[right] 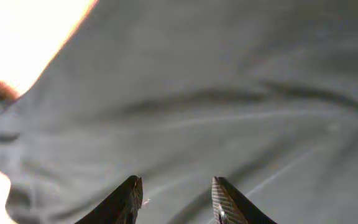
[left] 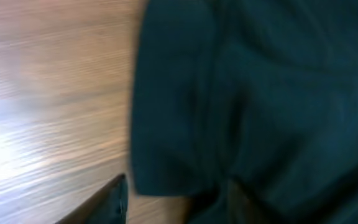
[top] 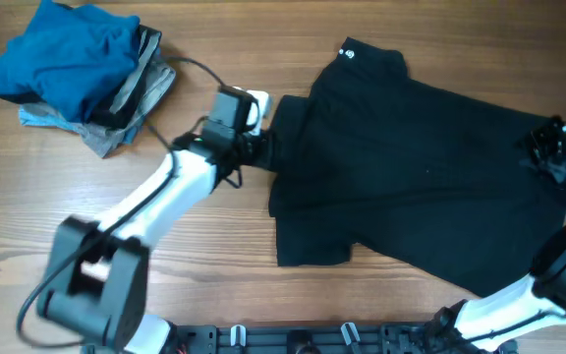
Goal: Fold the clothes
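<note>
From overhead, your black T-shirt [top: 411, 167] is lying spread across the wooden table [top: 214, 246], your left gripper [top: 255, 147] meeting its 9 o'clock edge, your right gripper [top: 550, 146] sitting at 3 o'clock. Left wrist: blurred fabric is filling the right part of the frame; jaw state unclear. Right wrist: your fingers [right: 129, 199] are standing parted over cloth.

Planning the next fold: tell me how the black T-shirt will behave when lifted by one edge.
Probably floppy: the black T-shirt lies flat on the wooden table with soft wrinkles and a turned-over corner, so a lifted edge should drape and sag. Likely light, since the thin fabric hugs the surface. It may slide and drag rather than hold its shape, so both sides likely need support.
</note>
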You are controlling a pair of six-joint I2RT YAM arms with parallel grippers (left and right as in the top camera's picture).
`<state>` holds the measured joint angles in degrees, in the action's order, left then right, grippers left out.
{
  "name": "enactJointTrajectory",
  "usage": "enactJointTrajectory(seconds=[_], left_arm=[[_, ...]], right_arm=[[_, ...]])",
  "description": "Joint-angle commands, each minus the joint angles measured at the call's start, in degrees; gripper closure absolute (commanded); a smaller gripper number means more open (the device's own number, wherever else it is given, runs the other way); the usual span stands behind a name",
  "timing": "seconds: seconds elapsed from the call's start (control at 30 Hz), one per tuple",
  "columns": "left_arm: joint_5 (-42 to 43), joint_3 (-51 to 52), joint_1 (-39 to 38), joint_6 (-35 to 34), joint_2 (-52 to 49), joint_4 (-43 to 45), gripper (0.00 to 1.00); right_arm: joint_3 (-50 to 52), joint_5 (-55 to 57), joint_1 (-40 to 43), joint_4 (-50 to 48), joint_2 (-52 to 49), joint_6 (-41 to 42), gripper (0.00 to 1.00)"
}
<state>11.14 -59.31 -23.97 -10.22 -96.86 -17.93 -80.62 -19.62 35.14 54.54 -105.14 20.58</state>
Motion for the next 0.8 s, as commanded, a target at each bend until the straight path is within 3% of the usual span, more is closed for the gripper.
enactJointTrajectory(seconds=[0.0,0.1,0.2,0.4,0.63,0.77], left_arm=[[3.4,0.0,-2.8,2.6,-7.6,7.5,0.89],[3.1,0.0,-3.2,2.1,-11.9,11.2,0.96],[-0.4,0.0,-2.3,0.3,-15.3,11.0,0.96],[-19.0,0.0,5.1,-7.0,-17.6,1.6,0.96],[-19.6,0.0,16.1,-6.8,-11.7,-1.1,0.96],[-18.3,0.0,18.0,-6.9,-5.4,-2.9,0.96]], right_arm=[[-1.3,-4.4,-5.3,1.9,5.2,-4.0,0.59],[-1.1,-4.2,-10.0,3.2,5.3,-4.1,0.57],[-0.1,-3.2,-13.6,3.2,5.2,-4.1,0.55],[0.5,2.5,-17.5,4.9,5.2,-3.9,0.49],[0.5,4.4,-21.2,6.2,5.2,-2.2,0.47],[0.7,14.1,-23.7,9.8,5.2,2.6,0.41]])
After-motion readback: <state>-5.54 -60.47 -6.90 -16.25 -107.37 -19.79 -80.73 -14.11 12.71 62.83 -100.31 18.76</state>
